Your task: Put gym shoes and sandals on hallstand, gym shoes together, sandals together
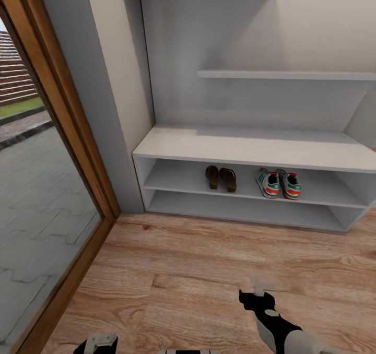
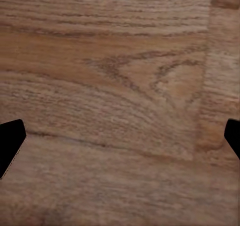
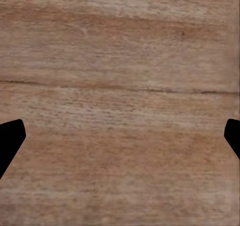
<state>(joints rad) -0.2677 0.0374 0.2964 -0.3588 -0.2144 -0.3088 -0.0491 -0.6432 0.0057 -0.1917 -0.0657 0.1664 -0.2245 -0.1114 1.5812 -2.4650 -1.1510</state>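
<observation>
Head view: light, stiff-soled gym shoes beside soft-strapped sandals on the hallstand, heel-gripping best; both grippers' fingers wide, empty.

Both arms hang low, the left end effector and right end effector spread wide, holding nothing.

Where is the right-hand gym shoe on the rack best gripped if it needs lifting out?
Probably across the heel end of the right-hand gym shoe, coming in from the front of the hallstand: its heel faces outward, and the bench top close above blocks a top-down approach.
</observation>
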